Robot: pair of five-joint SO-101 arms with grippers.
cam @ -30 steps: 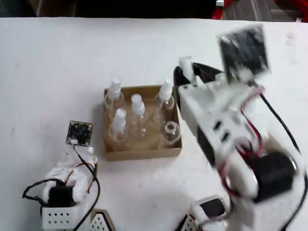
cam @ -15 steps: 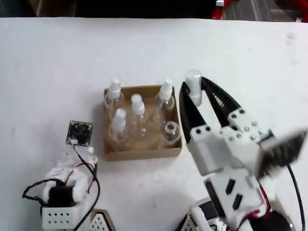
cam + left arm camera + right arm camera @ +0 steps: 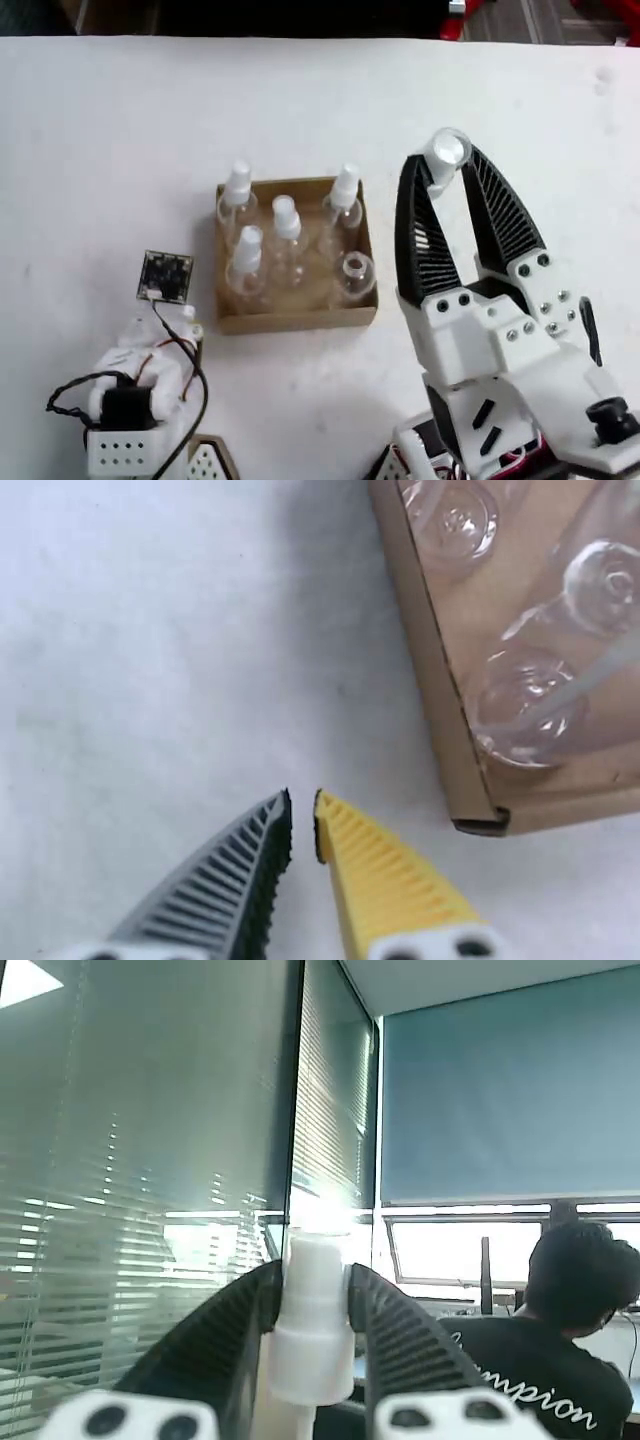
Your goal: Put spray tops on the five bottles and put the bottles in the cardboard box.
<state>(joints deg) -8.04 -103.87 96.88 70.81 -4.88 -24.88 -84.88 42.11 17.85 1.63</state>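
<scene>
White worktop [image 3: 120, 120], blinds & window behind in my wrist view. Box [image 3: 295, 320] sits mid-worktop w/ five bottles inside. Four are capped; the bare bottle [image 3: 353, 268] is at the box's near right corner. My right gripper [image 3: 447, 165] is clamped on a top [image 3: 445, 152], up high & right of the box. Risks: tube misses the neck & tips the bare bottle, or a shallow grip lets the top slip. Left gripper [image 3: 302, 820] sits by the box's near left corner, tips together, empty.

Bright even light on the white table [image 3: 150, 110], soft shadows
</scene>
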